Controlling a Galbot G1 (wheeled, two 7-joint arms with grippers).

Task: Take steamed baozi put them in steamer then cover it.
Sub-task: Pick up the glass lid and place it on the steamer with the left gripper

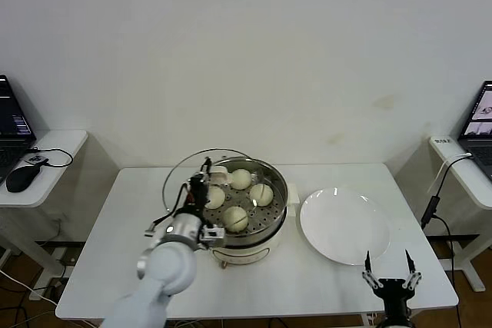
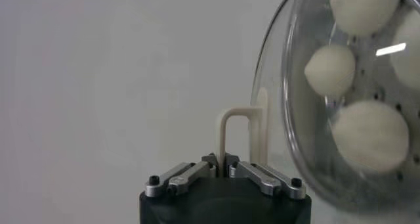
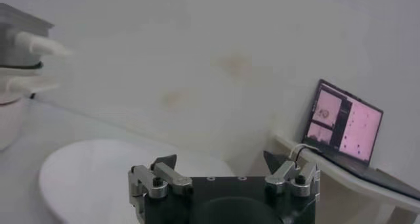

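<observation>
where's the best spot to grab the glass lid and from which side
By the cream loop handle at the centre of the lid: it stands out from the smooth, curved glass as a thin bar that narrow jaws can pinch. Come at it from the side, level along the lid's top, as the left gripper does now, shut on it, lid held roughly level partly over the steamer. The rim looks too slippery.

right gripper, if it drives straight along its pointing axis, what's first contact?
Probably the white plate, low ahead of the open right gripper. If it clears the plate, next looks like the back wall; depth unclear.
</observation>
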